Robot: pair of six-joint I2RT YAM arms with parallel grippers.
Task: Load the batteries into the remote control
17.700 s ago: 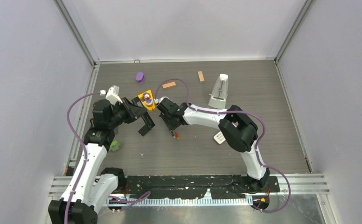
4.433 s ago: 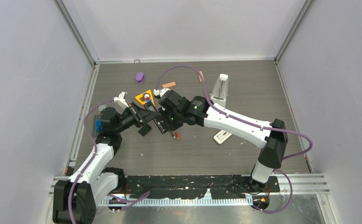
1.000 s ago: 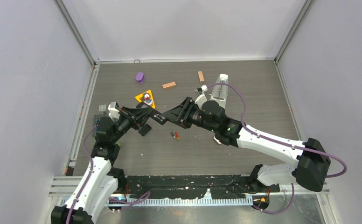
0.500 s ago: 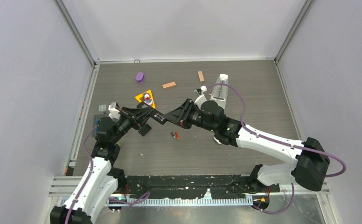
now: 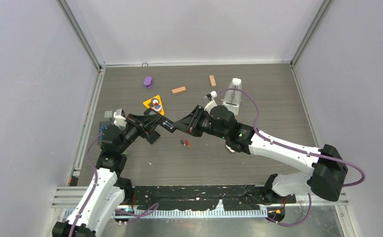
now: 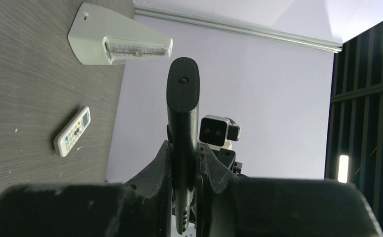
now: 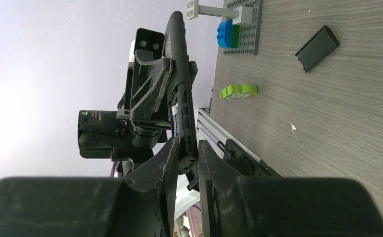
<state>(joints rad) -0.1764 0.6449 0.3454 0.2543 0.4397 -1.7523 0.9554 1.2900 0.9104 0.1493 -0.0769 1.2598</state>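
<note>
Lying on the table [image 5: 278, 98], below the arms, are two batteries [image 5: 184, 143], one dark and one red-orange, side by side. Above them the black remote [image 6: 182, 94] is held up in the air between the two arms. The left fingers [image 6: 161, 165] are squeezed tight around its middle. The right fingers [image 7: 166, 160] sit on both sides of one of its ends and press on it. Near the batteries lies a flat black cover [image 7: 318, 47]. A white remote [image 6: 72, 131] and a white metronome [image 6: 120, 42] rest farther off on the table.
</note>
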